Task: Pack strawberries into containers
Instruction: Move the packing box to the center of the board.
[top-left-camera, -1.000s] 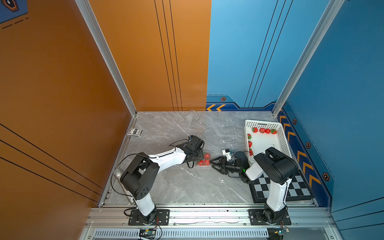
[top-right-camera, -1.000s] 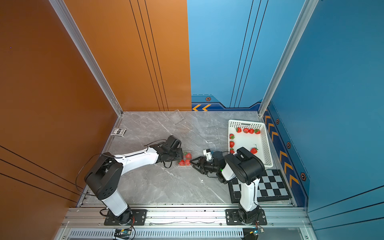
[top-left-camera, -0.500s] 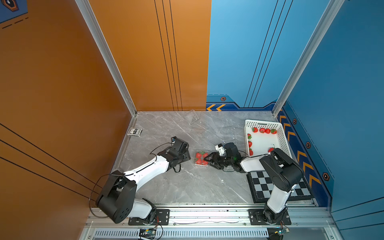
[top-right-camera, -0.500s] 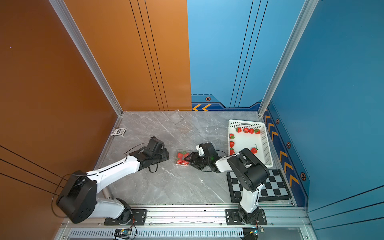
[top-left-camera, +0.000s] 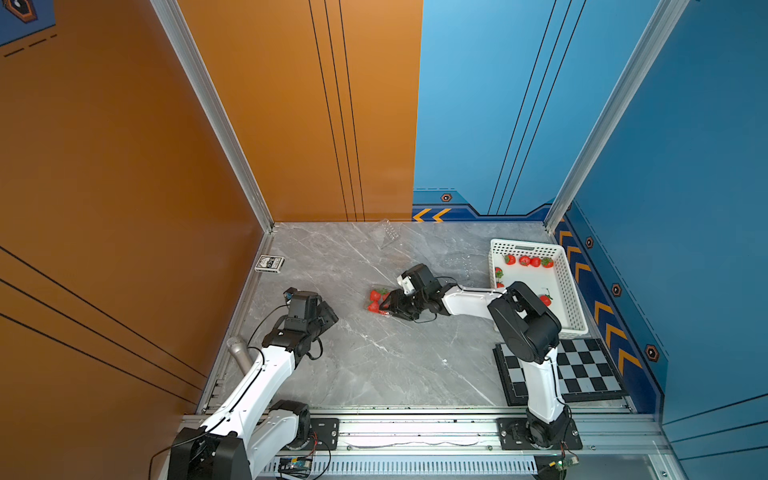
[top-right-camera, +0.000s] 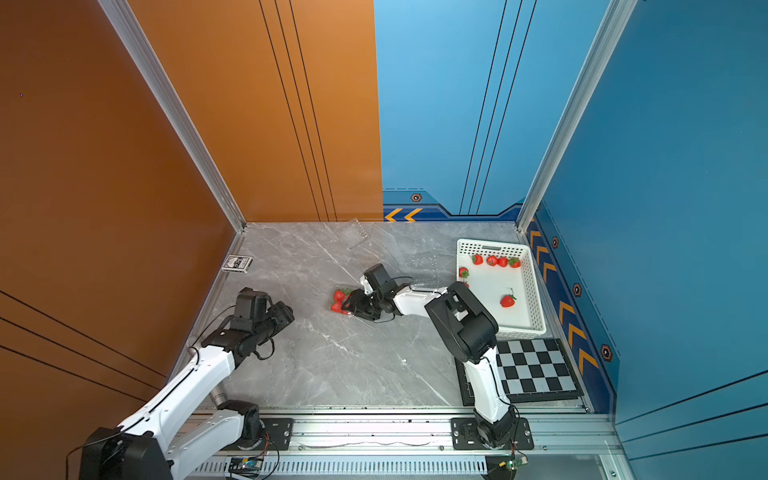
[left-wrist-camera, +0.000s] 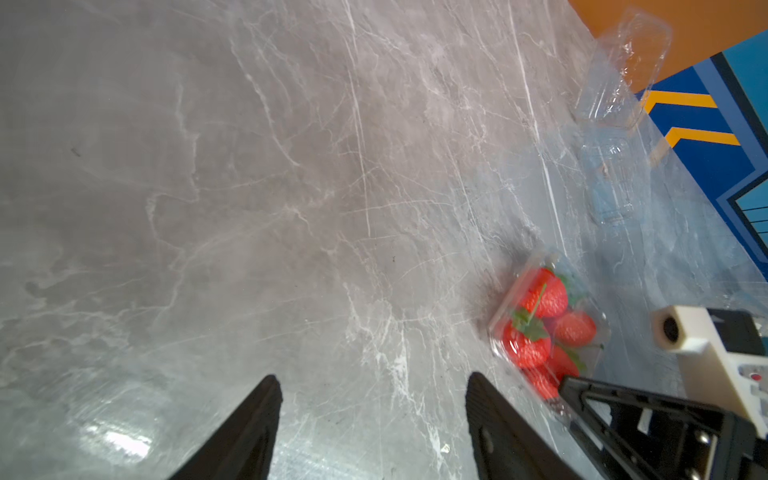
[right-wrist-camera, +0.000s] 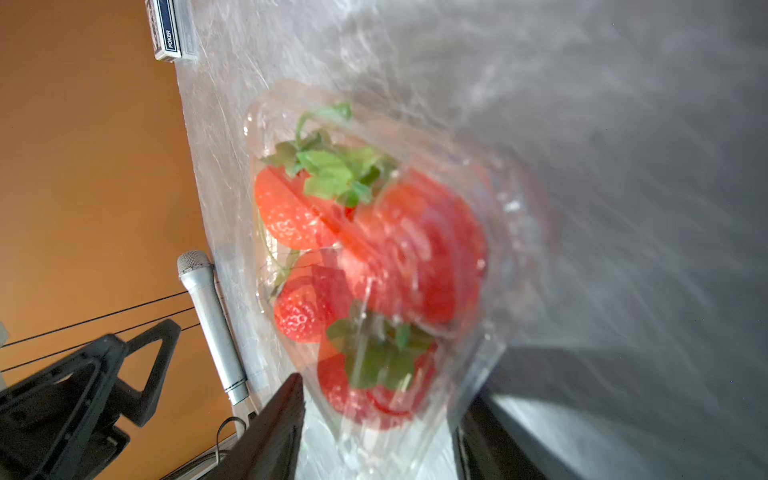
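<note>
– Right claw (right-wrist-camera: 380, 395), what's it on?
– It's mine, closed on the near end of the box (right-wrist-camera: 374, 257), I think; the view is smeared. Strawberries (left-wrist-camera: 540, 299) fill that box, which sits near the middle of the table (top-left-camera: 374, 365).
– And your left claw (left-wrist-camera: 372, 377)?
– Fingers spread wide, low over the table, well apart from the box.
– Any other fruit?
– More strawberries (top-left-camera: 524, 261) lie in the basket (top-left-camera: 570, 286) on my right side. A second box (top-left-camera: 386, 235) stands by the back wall
</note>
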